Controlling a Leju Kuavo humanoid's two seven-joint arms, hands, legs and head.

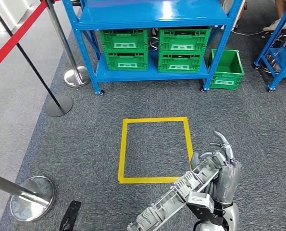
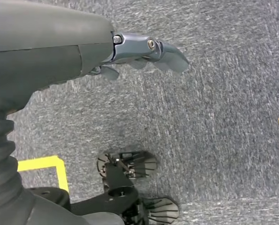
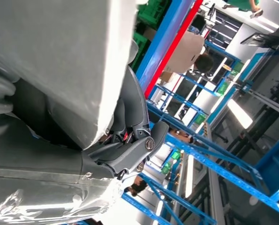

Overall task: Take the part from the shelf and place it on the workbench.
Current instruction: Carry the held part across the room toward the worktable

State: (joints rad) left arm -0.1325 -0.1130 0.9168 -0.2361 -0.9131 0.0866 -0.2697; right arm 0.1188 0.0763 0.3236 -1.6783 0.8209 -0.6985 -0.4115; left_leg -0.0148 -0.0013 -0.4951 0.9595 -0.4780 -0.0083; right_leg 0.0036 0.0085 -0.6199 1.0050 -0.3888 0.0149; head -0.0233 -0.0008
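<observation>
Grey part (image 1: 181, 190) in right robot hand (image 1: 224, 161), ends cut off.

Open grey carpet (image 1: 90, 144) across mid-frame around yellow tape square (image 1: 155, 149). Blocked at top by blue shelf (image 1: 152, 19) with green crates (image 1: 125, 48); stanchion bases (image 1: 32, 197) along left edge.
</observation>
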